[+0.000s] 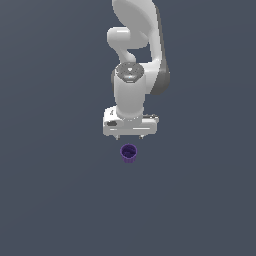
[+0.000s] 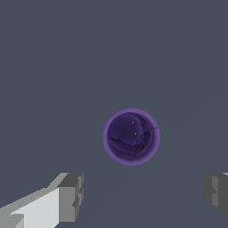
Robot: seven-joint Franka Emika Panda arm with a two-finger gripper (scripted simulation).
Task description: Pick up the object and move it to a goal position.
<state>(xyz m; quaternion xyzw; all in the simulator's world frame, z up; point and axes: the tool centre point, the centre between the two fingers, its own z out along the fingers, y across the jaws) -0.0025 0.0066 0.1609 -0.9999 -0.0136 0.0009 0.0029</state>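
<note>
The object, a small dark purple cup (image 1: 129,153), stands upright on the flat grey floor with its hollow facing up. My white gripper (image 1: 129,136) hangs just behind and above it in the exterior view, pointing down. In the wrist view the cup (image 2: 131,136) shows as a round purple ring with a dark inside. The gripper (image 2: 144,193) is open, its two grey fingertips (image 2: 71,196) spread wide apart. Nothing lies between them, and the cup sits apart from both.
The plain dark grey floor (image 1: 50,200) stretches out on every side of the cup. The white arm (image 1: 135,45) rises behind the gripper toward the back of the exterior view.
</note>
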